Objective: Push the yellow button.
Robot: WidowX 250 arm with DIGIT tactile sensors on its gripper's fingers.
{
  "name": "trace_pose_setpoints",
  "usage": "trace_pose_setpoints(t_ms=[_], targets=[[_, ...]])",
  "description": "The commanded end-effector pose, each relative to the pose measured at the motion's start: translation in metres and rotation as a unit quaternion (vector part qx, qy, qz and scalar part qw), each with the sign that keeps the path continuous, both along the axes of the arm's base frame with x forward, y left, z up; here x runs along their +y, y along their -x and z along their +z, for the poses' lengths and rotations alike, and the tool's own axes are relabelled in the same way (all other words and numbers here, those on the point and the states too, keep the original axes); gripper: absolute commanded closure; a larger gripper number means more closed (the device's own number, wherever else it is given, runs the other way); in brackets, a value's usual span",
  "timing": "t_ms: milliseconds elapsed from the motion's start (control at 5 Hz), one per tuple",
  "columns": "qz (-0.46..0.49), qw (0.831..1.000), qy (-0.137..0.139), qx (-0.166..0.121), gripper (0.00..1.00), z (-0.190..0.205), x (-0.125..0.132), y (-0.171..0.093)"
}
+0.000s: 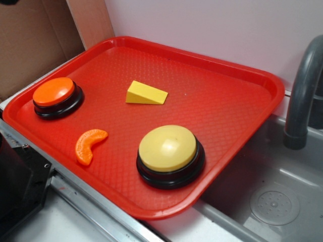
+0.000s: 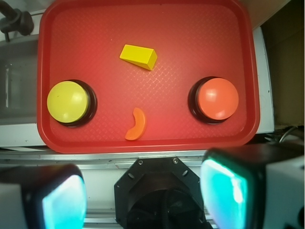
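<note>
The yellow button (image 2: 68, 101) is sitting untouched on the red tray (image 2: 190, 57) — looking rigid, springy, best pressed dead-center; the gripper (image 2: 143, 195) is hovering, fingers spread wide.

Yellow button (image 2: 68, 101) left on red tray (image 2: 190, 138); orange button (image 2: 218, 98) right; end effector (image 2: 143, 198) pads apart, empty.

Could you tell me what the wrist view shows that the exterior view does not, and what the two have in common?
Only the wrist view shows the hand, its fingers spread wide, hovering off the tray's near edge, and a black mount beneath it.

Both views show the grey sink basin and a cardboard panel.

Both show the red tray, the yellow button, the orange button, the yellow wedge, the orange slice and the grey faucet.
</note>
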State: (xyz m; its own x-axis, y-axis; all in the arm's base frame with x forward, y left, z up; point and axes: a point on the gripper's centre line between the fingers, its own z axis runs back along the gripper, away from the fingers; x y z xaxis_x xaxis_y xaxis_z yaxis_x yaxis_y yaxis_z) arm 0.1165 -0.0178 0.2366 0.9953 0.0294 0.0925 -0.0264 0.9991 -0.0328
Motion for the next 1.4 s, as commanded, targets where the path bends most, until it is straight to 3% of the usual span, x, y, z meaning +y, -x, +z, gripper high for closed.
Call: trace_pose_setpoints(t_ms=[0, 200, 400, 600, 800, 1000, 1200], targets=[[0.000, 1.000, 0.000, 0.000, 0.00, 0.000, 0.000, 0.000], [-0.122, 0.992, -0.020, 0.011, 0.00, -0.033, -0.050, -0.048], [-0.227, 0.974, -0.016, 0.015, 0.00, -0.062, -0.096, -0.062], [-0.320, 0.947, -0.012, -0.009, 0.00, -0.093, -0.132, -0.070], [-0.343, 0.939, -0.012, -0.007, 0.00, -0.117, -0.146, -0.057], [-0.341, 0.940, -0.032, -0.007, 0.00, -0.147, -0.152, -0.061], [-0.339, 0.940, -0.039, -0.008, 0.00, -0.161, -0.140, -0.059]])
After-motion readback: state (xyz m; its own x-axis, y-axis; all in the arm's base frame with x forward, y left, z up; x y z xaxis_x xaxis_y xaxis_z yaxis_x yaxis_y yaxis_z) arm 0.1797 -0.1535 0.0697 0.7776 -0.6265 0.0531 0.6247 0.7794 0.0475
